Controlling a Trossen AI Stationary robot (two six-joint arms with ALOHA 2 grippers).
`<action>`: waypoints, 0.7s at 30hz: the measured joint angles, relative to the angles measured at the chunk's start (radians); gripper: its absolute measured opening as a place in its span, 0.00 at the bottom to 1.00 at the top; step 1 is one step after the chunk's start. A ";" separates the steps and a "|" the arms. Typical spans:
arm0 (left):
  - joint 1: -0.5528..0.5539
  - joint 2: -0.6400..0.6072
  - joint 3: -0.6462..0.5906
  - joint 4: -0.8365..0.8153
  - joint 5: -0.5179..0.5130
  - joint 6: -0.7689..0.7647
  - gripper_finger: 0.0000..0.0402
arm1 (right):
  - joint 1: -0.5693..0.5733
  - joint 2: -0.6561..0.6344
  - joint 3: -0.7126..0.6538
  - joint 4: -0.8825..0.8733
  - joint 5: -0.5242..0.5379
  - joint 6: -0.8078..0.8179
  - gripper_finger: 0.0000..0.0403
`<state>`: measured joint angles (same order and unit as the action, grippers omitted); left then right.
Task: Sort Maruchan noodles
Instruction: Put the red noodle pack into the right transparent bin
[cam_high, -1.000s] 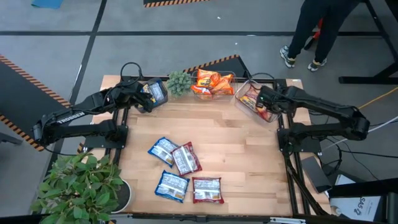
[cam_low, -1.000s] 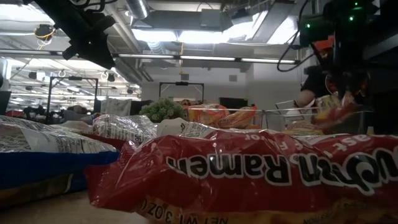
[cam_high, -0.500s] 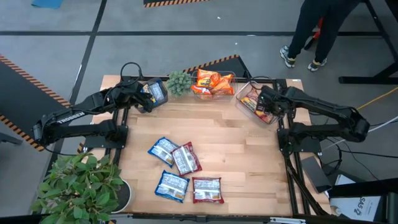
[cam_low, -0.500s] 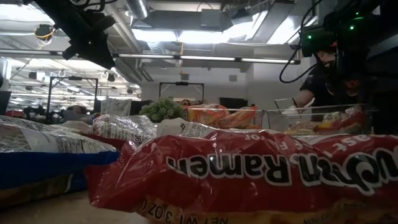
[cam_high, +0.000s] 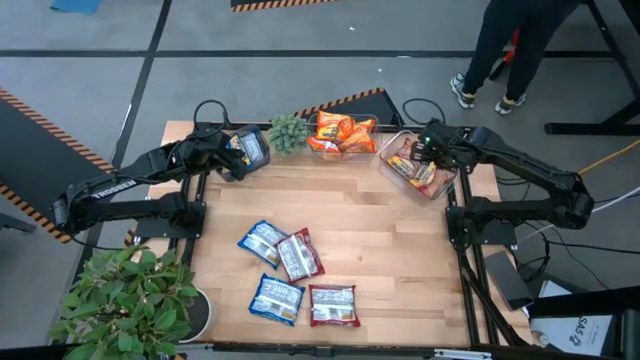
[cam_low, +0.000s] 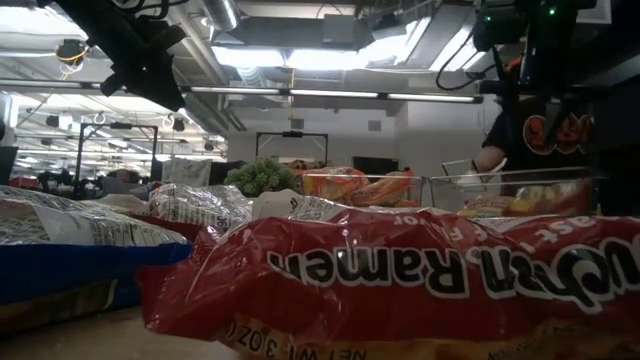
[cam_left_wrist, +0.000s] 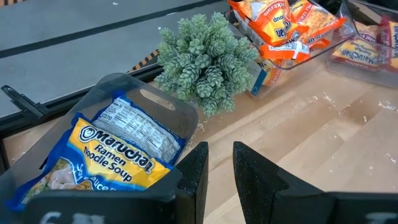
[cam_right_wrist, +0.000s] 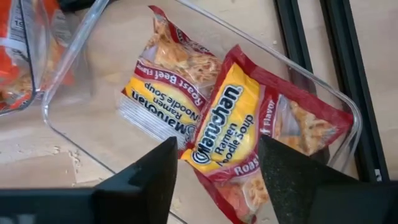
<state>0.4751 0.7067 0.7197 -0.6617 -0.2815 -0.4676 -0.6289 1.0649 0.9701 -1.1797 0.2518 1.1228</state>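
Four noodle packets (cam_high: 295, 275) lie loose on the table, light, glossy and probably slippery, so pinching a crimped edge seems safest. The right gripper (cam_right_wrist: 214, 171) hovers wide open and empty over the red packets' bin (cam_right_wrist: 68, 124); the left gripper (cam_left_wrist: 221, 165), narrowly parted, holds nothing.

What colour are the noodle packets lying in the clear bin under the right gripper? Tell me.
Red with yellow centres, two glossy packets in the clear plastic bin; right wrist view shows them best.
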 joint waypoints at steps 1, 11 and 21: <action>0.000 0.000 0.000 0.000 -0.005 0.003 0.17 | 0.000 0.000 -0.001 0.000 0.000 -0.001 0.49; 0.000 0.000 0.000 0.000 -0.051 0.007 0.17 | 0.000 0.000 -0.099 0.046 0.036 -0.005 0.30; 0.000 0.000 0.000 0.000 -0.051 0.006 0.17 | 0.000 0.025 -0.306 0.252 0.060 0.072 0.19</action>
<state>0.4751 0.7067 0.7197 -0.6617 -0.3325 -0.4614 -0.6289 1.0904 0.6646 -0.9278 0.3113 1.1953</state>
